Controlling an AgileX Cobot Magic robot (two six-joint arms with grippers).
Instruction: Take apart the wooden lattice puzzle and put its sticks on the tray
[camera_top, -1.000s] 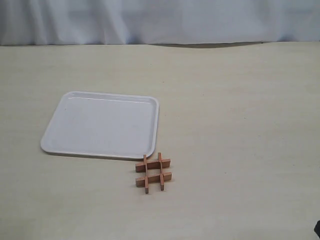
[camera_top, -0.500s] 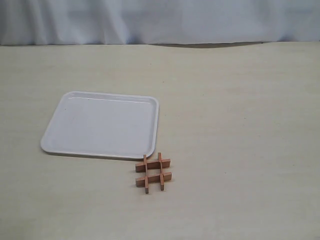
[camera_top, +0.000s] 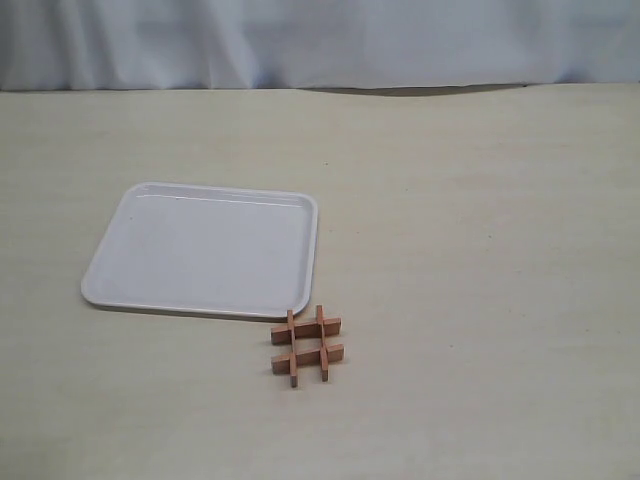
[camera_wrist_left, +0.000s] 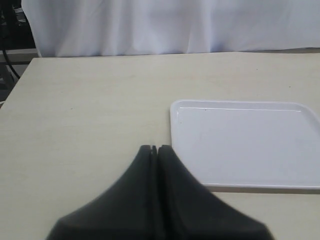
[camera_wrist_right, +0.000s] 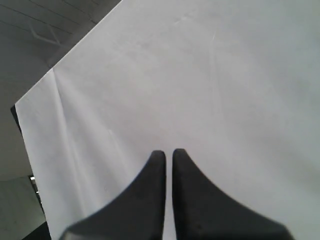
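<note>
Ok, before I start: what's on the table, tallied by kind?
White tray: 1
Wooden lattice puzzle, its 4 sticks interlocked: 1
Total: 2 things

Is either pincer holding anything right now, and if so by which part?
Nothing is held. The left pincer and the right pincer are shut and empty; the wooden lattice puzzle lies assembled beside the tray.
</note>
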